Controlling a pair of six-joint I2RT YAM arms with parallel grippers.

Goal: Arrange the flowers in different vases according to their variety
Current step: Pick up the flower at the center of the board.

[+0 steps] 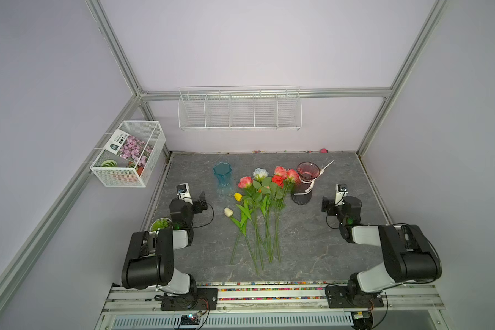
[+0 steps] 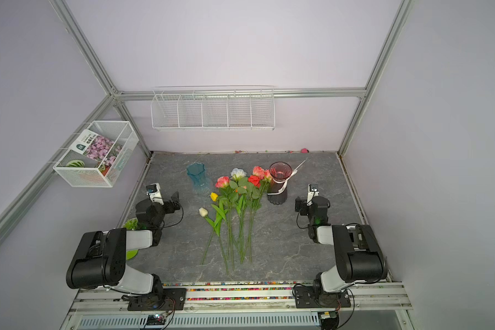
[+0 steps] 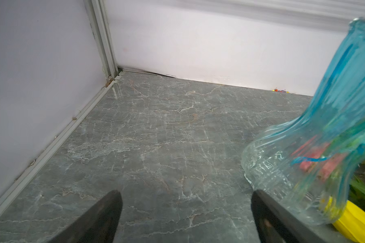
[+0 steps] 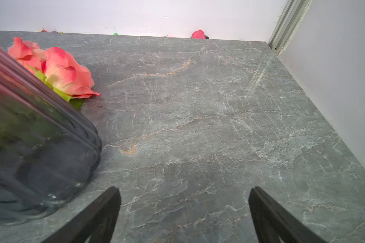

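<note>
The flowers lie flat in a bunch mid-table, stems toward the front: coral-pink roses (image 1: 245, 182), a white-blue rose (image 1: 260, 173), a red rose (image 1: 277, 180), a yellow tulip (image 1: 238, 196) and a cream tulip (image 1: 228, 212). Left of the blooms stands the teal vase (image 1: 222, 175), upright and empty. The dark maroon vase (image 1: 305, 185) with white ribbon stands to their right. My left gripper (image 1: 202, 200) hovers open just left of the teal vase (image 3: 325, 136). My right gripper (image 1: 325, 204) is open too, right of the maroon vase (image 4: 30, 136). Neither holds anything.
A succulent in a white pot (image 1: 161, 224) sits under my left arm. A wire basket (image 1: 127, 154) with a flower packet hangs on the left wall, a wire rack (image 1: 239, 110) on the back wall. A loose pink petal (image 4: 198, 34) lies by the back wall.
</note>
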